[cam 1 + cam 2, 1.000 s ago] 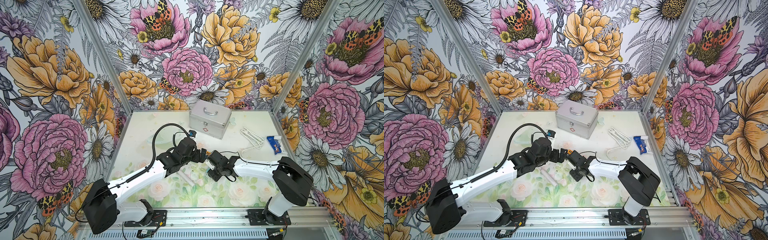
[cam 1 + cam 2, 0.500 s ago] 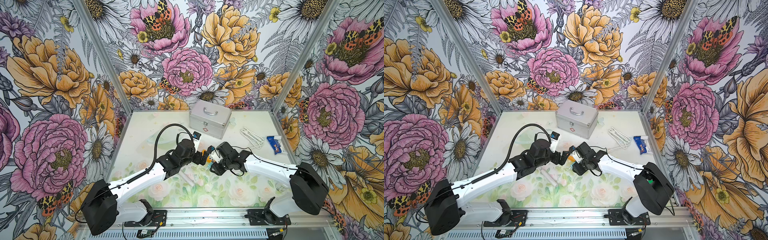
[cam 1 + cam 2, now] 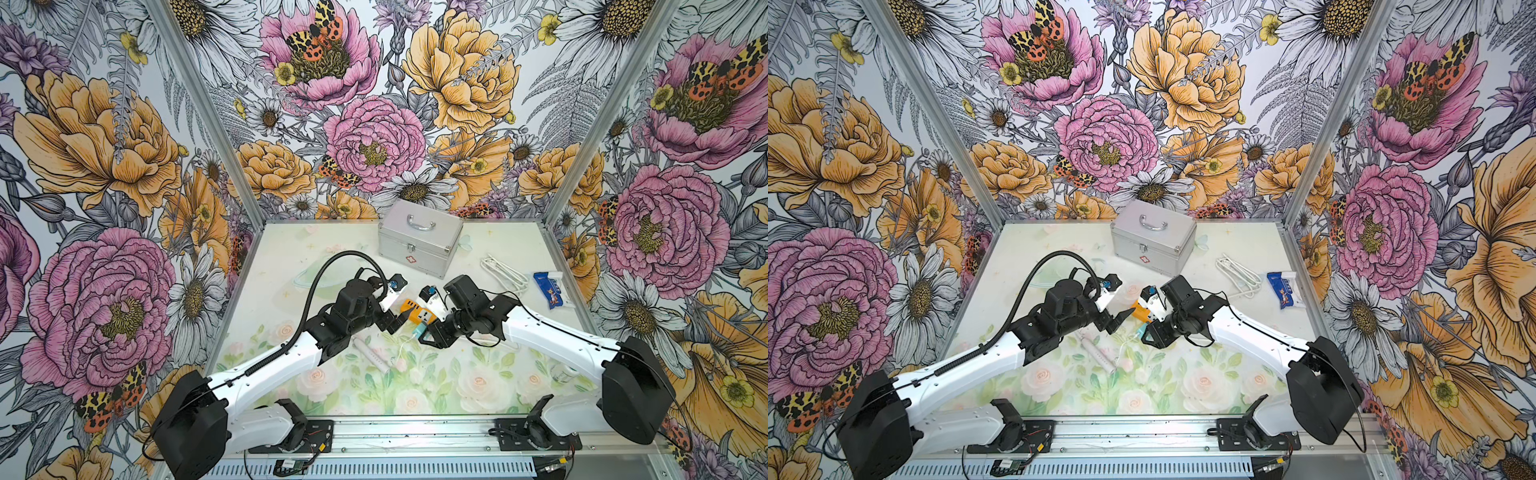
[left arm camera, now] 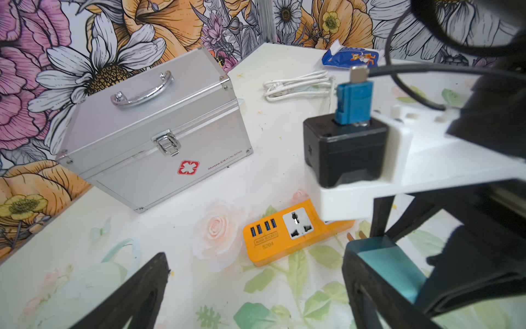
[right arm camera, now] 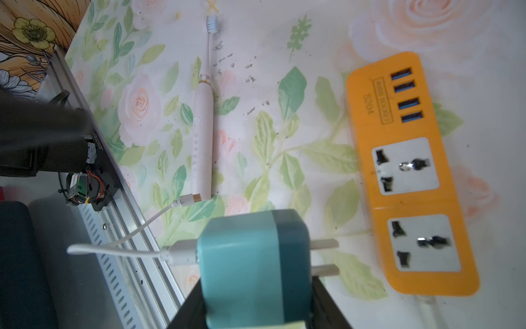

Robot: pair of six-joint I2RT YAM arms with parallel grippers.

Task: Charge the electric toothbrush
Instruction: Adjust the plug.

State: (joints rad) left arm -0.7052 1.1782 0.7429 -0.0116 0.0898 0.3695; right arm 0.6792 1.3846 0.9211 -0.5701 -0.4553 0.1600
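The electric toothbrush (image 5: 202, 136), pale pink-white, lies flat on the floral table, in both top views (image 3: 372, 353) (image 3: 1098, 353) just in front of my grippers. My right gripper (image 5: 256, 307) (image 3: 428, 334) is shut on a teal charger plug (image 5: 250, 265) whose two prongs point at the orange power strip (image 5: 410, 176) (image 3: 415, 313), a short gap away. The charger's white cable ends in a small plug (image 5: 190, 198) lying beside the toothbrush's base. My left gripper (image 4: 256, 284) (image 3: 1117, 320) stands open and empty just short of the strip's USB end (image 4: 284, 236).
A silver first-aid case (image 3: 419, 237) stands at the back. A looped white cable (image 3: 503, 272) and a blue-and-white packet (image 3: 548, 289) lie at the right. The metal rail (image 3: 415, 428) bounds the front edge.
My right arm has risen, lifting the teal charger higher above the table. The left gripper has turned and stays open.
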